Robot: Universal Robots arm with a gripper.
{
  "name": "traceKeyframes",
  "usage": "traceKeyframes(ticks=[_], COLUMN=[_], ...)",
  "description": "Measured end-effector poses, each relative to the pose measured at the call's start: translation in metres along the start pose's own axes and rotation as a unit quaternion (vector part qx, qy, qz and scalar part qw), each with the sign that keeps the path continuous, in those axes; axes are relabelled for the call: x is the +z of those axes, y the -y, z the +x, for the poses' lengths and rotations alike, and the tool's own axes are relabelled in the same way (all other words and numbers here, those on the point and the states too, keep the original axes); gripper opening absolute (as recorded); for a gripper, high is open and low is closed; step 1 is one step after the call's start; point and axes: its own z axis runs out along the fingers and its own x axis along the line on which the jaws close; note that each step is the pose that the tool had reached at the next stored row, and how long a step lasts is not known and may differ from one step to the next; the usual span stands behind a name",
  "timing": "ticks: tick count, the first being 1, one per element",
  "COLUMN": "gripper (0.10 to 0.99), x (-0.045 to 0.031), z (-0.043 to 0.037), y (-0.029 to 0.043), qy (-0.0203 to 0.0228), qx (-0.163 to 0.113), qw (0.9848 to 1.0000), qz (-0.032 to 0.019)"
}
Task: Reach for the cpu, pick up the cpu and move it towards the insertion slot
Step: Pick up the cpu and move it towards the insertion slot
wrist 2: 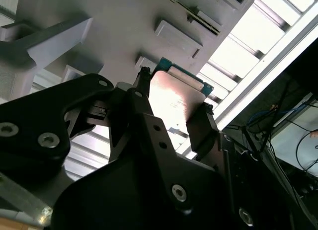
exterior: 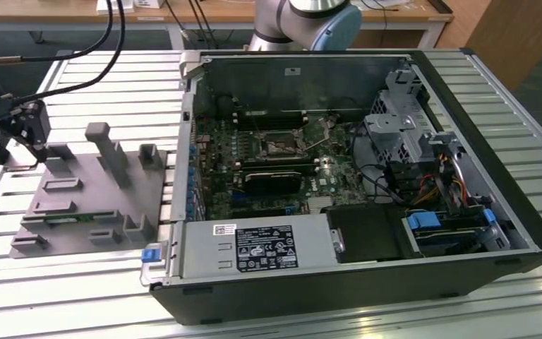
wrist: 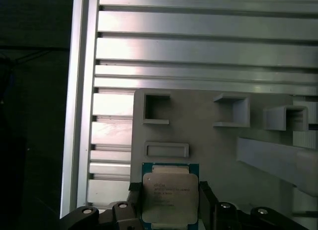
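The cpu (wrist: 170, 197) is a flat square chip with a shiny metal top and a green rim, and it sits between my two black fingers (wrist: 206, 202). In the second wrist view the cpu (wrist 2: 175, 98) reflects light, and a fingertip (wrist 2: 143, 81) presses on each of two opposite edges. My gripper (exterior: 34, 152) hangs over the far corner of the grey fixture plate (exterior: 82, 205) at the exterior view's left, shut on the cpu. The insertion slot (exterior: 279, 145), a square black socket on the green board, lies inside the open computer case, well to the right of my gripper.
Grey blocks and posts (exterior: 111, 152) stand up from the fixture plate. The case wall (exterior: 188, 134) rises between the plate and the board. A black card (exterior: 269, 180) lies just in front of the socket. Cables (exterior: 82, 63) trail from the arm across the slatted table (exterior: 73, 282).
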Motion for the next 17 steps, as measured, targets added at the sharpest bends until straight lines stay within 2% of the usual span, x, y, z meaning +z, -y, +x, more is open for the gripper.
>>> traceKeyframes(ticks=[17], gripper=[0.541], x=[-0.0125], z=[0.0000], y=[-0.0010], qy=[0.0000], qx=[0.000], qw=[1.0000], qz=[0.0000])
